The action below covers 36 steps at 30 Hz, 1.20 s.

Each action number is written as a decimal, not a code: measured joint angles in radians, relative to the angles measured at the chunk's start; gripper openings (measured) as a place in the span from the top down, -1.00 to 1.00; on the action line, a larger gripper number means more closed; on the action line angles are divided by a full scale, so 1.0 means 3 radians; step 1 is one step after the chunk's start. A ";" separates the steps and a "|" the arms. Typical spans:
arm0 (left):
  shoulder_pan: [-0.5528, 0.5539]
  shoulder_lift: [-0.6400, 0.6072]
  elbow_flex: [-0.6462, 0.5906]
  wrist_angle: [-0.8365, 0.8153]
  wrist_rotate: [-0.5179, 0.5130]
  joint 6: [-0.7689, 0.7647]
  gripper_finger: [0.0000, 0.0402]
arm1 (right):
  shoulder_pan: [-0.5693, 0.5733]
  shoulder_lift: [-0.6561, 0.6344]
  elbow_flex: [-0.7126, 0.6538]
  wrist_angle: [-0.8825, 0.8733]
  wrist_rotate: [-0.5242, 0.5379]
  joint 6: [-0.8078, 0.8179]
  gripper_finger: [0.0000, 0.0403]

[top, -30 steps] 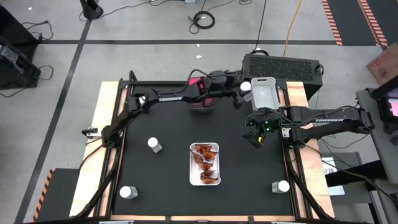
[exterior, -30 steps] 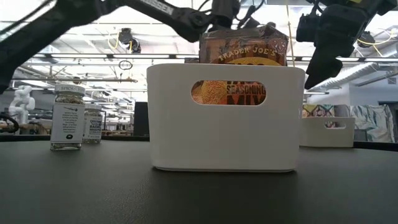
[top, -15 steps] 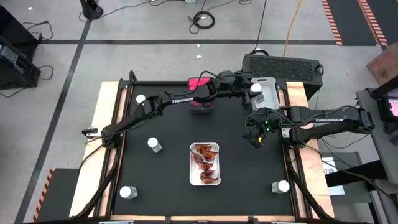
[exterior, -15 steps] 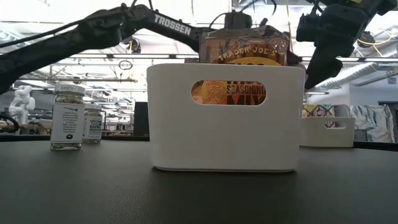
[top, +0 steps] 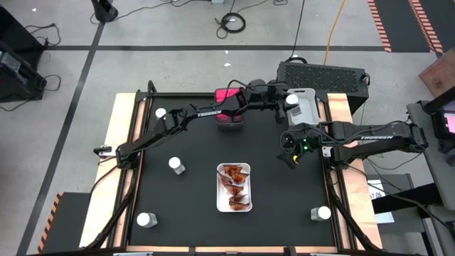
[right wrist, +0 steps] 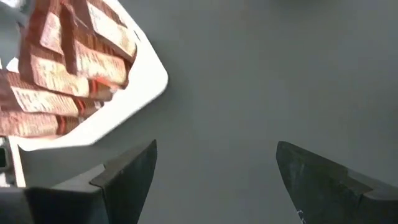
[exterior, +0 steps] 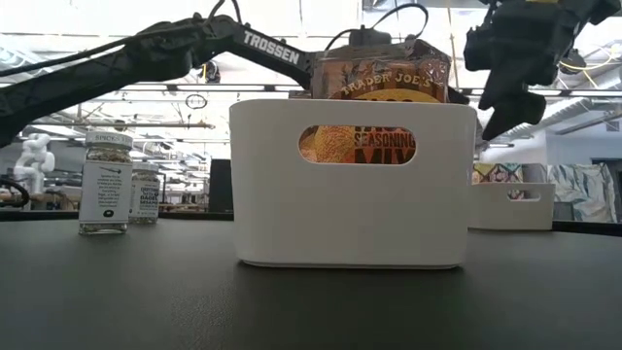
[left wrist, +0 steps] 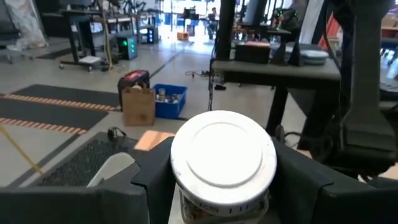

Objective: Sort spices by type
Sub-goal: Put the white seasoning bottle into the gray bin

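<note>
one clear white-capped jar (left wrist: pixel 223 163) sits clamped in the left tool (top: pixel 283 104), label seemingly pale.

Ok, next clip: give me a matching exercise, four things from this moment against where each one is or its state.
Things:
1. jar with white cap
2. red-orange packets
3. pink box
4. right gripper

Places or states:
A. piled in the white bin mid-table
B. empty, jaws open, above bare table right of the packets' bin
C. held in the left gripper over the far bin
D. at the table's far edge, behind the left arm

Pairs: 1-C, 2-A, 3-D, 4-B
</note>
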<state>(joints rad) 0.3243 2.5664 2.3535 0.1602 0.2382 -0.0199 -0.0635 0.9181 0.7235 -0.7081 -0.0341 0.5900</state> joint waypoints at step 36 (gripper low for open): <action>0.0025 0.0549 0.0009 0.0963 0.0073 0.0458 -0.03 | -0.0009 -0.1189 0.0565 -0.0276 0.0472 -0.0086 -0.61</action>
<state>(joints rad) 0.3318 2.7312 2.3562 0.4491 0.2600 0.1176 -0.0662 0.5613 0.8928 -0.7909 0.1074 0.5640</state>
